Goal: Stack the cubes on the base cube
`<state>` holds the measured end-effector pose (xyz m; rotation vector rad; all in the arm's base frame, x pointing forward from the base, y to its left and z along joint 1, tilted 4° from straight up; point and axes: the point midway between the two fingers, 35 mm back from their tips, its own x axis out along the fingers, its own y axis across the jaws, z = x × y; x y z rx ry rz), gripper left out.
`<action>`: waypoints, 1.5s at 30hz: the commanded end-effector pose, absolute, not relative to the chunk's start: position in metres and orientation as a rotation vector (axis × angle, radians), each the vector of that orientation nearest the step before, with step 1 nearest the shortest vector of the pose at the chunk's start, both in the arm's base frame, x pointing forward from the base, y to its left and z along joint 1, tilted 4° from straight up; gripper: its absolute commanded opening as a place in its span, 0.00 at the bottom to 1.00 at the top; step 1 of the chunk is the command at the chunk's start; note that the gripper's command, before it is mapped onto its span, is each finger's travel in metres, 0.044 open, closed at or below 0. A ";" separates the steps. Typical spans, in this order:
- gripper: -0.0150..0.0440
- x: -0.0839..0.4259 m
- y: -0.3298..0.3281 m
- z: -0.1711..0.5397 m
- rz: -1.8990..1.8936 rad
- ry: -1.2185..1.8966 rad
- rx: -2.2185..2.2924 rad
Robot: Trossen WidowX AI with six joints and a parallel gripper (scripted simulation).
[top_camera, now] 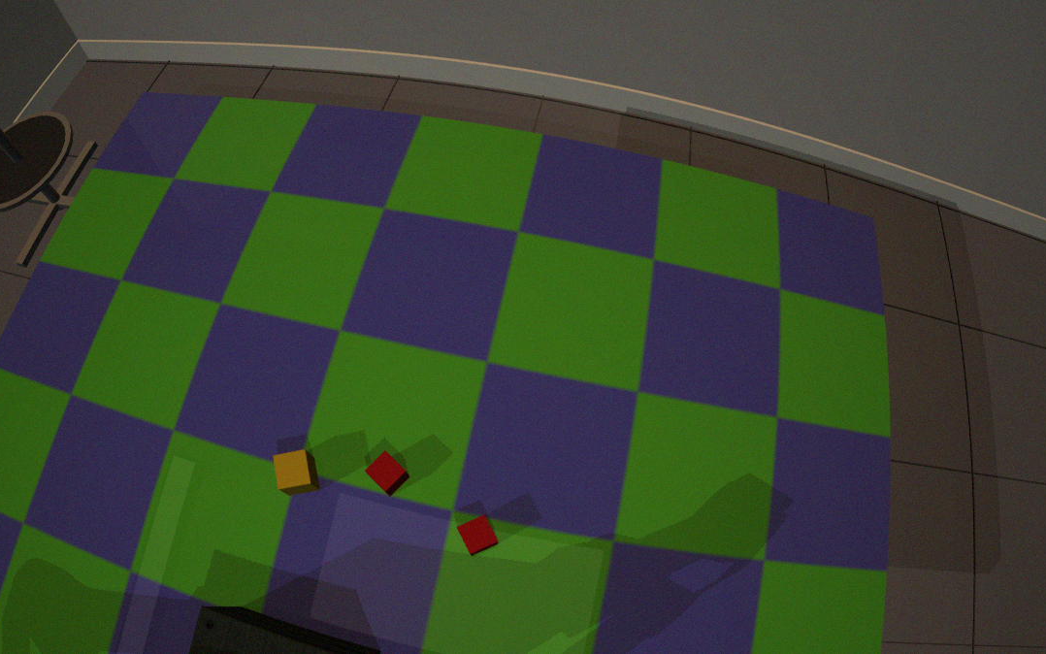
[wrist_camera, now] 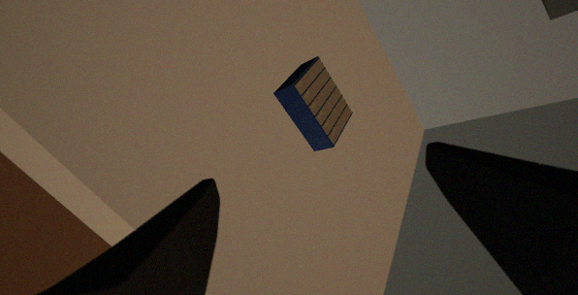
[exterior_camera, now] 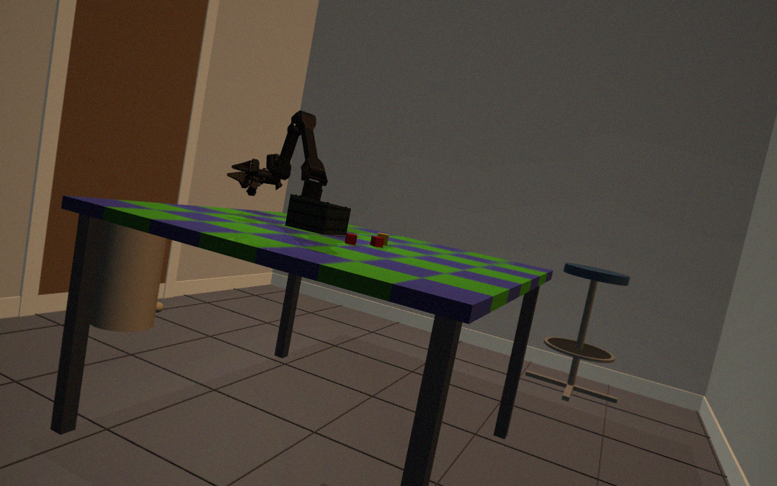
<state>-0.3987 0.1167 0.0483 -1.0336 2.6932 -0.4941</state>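
Note:
An orange cube [top_camera: 292, 470] [exterior_camera: 383, 236] stands on the checkered table [top_camera: 575, 195] [exterior_camera: 440, 295]. A red cube [top_camera: 385, 471] [exterior_camera: 377, 241] stands a short way from it. A second red cube [top_camera: 477, 534] [exterior_camera: 351, 239] stands apart, farther from the orange one. None is stacked on another. The frames do not mark which cube is fixed. My gripper [exterior_camera: 230, 171] [wrist_camera: 322, 171] is open, with nothing between its fingers. It is raised well above the table, on the far side of the arm's base from the cubes, and points away from them.
The arm's dark base box [exterior_camera: 317, 215] stands on the table near the cubes; a dark part shows at the bottom edge of the top view. A stool [top_camera: 21, 160] [exterior_camera: 597, 273] and a bin [exterior_camera: 125, 284] stand on the floor. The wrist view shows a blue slatted box [wrist_camera: 315, 105] against the wall.

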 end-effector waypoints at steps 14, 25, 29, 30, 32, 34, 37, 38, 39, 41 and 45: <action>0.70 -0.345 0.264 0.047 -0.207 2.900 -0.383; 0.70 -0.249 0.368 0.043 0.037 2.825 0.158; 0.70 -0.205 0.396 0.042 0.108 2.749 0.326; 0.70 -0.193 0.402 0.041 0.124 2.726 0.365; 0.70 -0.169 0.413 0.041 0.154 2.678 0.440; 0.70 -0.145 0.423 0.040 0.180 2.627 0.509; 0.70 -0.107 0.433 0.039 0.212 2.543 0.602; 0.70 -0.094 0.436 0.038 0.220 2.513 0.630; 0.70 -0.081 0.438 0.038 0.228 2.484 0.657; 0.70 -0.055 0.442 0.037 0.241 2.423 0.706; 0.70 -0.002 0.443 0.036 0.256 2.298 0.788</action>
